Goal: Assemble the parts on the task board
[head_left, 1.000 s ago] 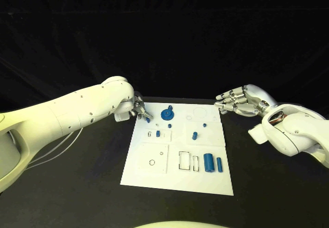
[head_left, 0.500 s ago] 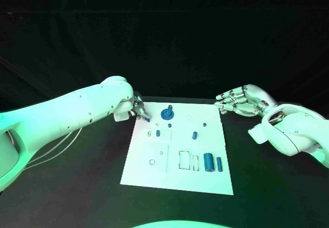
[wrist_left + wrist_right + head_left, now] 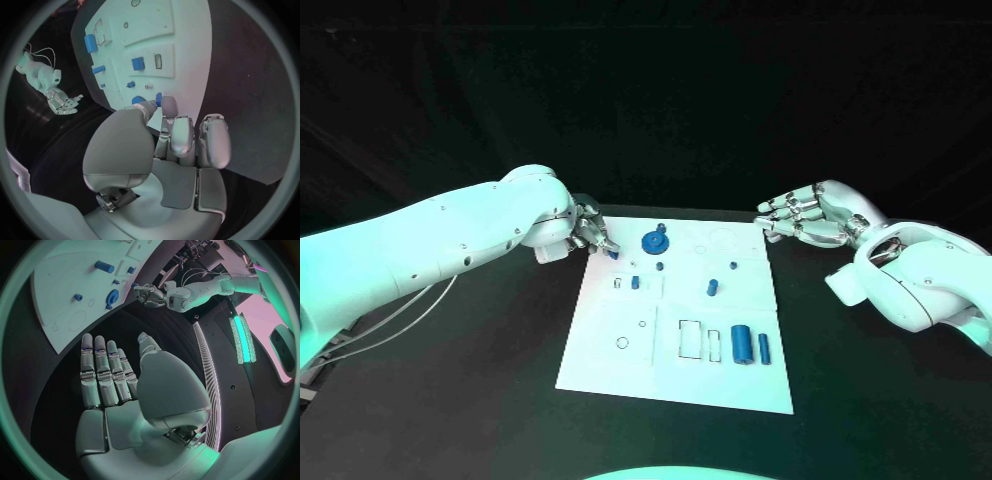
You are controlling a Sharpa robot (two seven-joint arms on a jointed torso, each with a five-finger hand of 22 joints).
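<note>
1. The left hand (image 3: 584,236) has its fingers curled together at the far left corner of the task board (image 3: 632,355). In the left wrist view the fingertips (image 3: 167,106) pinch a small blue part (image 3: 159,98) against the thumb, just over the board's edge.
2. The right hand (image 3: 805,215) holds nothing. Its fingers (image 3: 103,371) lie straight, side by side and slightly apart, palm open. It hovers just off the board's far right corner, not touching it.
3. On the board, a round blue gear-like part (image 3: 652,240) sits near the far edge, close to the left hand. Small blue pegs (image 3: 635,283) lie mid-board, and two larger blue cylinders (image 3: 741,343) stand side by side near the board's near right area.
4. The board lies flat on the black table (image 3: 473,400), between the two arms.
5. A dark backdrop (image 3: 675,100) rises behind the table.
</note>
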